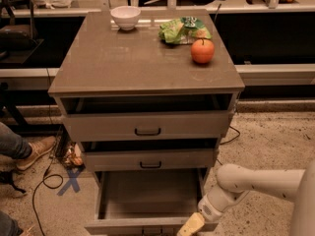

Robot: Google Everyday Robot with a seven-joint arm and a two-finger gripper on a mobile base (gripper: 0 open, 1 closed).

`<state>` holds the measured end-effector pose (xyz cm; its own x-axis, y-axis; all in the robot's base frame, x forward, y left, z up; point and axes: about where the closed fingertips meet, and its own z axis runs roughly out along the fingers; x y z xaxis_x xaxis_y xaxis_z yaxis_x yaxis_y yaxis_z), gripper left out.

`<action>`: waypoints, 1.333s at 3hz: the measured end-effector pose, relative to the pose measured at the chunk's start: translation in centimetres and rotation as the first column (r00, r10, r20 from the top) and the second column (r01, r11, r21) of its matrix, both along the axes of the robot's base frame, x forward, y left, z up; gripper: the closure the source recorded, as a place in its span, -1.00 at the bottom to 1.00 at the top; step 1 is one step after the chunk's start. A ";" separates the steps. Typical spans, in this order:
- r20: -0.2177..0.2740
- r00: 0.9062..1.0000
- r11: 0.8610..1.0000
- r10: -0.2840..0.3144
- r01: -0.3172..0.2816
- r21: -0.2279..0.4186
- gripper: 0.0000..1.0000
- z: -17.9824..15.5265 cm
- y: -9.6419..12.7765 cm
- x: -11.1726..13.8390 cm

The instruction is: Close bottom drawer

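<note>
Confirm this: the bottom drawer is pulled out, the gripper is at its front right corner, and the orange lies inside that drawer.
Wrong on one count: the camera view shows the orange on the cabinet top, not in the bottom drawer. That drawer is pulled out, with the gripper at its front right corner.
</note>
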<state>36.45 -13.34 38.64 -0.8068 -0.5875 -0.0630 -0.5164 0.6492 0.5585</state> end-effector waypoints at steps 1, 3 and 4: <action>-0.030 0.996 0.995 -0.083 0.085 0.055 -1.00 -5.4 0.9 -0.7; -0.094 0.983 0.982 -0.160 0.168 0.084 -0.18 -11.8 2.0 -2.7; -0.097 0.983 0.982 -0.159 0.167 0.085 0.28 -11.8 2.1 -2.9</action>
<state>33.58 -11.20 26.79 -0.8959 -0.4428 -0.0342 -0.3532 0.6637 0.6594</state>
